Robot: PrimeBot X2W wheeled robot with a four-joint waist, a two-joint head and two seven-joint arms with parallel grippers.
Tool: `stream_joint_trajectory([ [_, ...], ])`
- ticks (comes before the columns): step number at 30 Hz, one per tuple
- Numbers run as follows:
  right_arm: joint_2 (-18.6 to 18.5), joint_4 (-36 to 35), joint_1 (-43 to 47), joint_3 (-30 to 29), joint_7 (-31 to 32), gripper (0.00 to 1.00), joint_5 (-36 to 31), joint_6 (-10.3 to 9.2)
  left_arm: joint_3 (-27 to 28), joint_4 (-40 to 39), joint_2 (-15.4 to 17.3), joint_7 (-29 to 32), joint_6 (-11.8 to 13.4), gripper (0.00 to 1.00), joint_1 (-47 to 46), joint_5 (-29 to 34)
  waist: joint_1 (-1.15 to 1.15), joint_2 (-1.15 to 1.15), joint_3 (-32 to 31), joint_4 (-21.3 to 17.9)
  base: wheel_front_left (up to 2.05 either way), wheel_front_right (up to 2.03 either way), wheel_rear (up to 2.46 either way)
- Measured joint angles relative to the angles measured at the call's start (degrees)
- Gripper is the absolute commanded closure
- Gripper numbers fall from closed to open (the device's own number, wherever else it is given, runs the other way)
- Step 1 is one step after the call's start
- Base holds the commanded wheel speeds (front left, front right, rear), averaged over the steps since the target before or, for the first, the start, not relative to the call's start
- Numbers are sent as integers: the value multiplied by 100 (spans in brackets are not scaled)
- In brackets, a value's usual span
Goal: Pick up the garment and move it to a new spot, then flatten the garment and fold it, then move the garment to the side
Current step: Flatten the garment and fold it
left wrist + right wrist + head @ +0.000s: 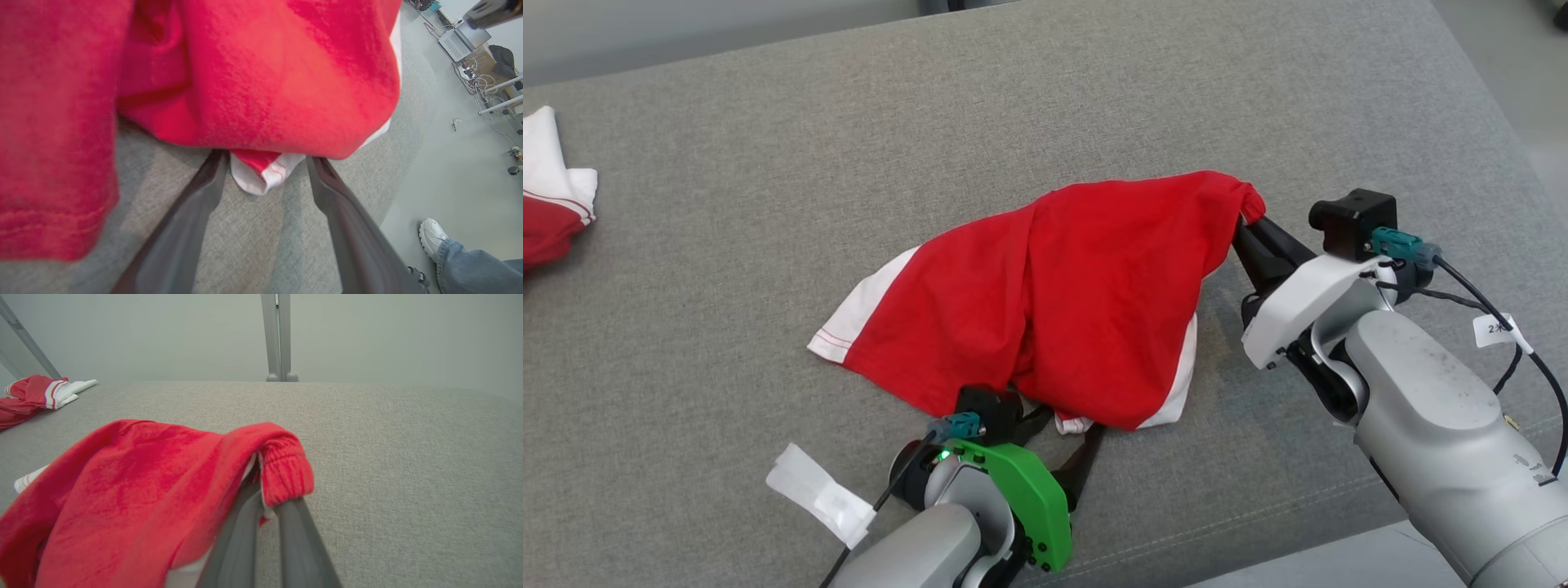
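Lower centre of the head view: left gripper (1062,437) ahead of a glossy green wrist cover (1029,502). Long dark fingers (192,220) spread wide, tips just under the near hem of the garment (1078,302), nothing pinched. Between them, in the left wrist view, a loose white corner with red stitching.

Right of centre: right gripper (1248,219) closed narrow on a bunched, ribbed red edge, lifting that end so the soft red knit hangs in a tent-like peak. White side panels at the lower left and lower right of the cloth, the rest slumped in folds on the grey woven surface (849,163).

Upper left of the head view: second red-and-white garment (547,204), crumpled, well apart.

Lower right of the left wrist view: a person's white shoe (433,237) on pale floor.
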Motion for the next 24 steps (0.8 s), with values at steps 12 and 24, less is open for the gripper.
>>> stream_joint_trajectory([
  [12, -45, 65, -53, -154, -9, 100, 3, 0, -401, 166, 10, 76, 22, 100, -235, 130, 0, 0, -39, 44, 0, 0, 0],
  [24, -428, -235, 44, -755, -57, 100, 108, -8, 646, -201, 278, -505, -46, 100, -279, 26, 0, 0, -268, 467, 0, 0, 0],
])
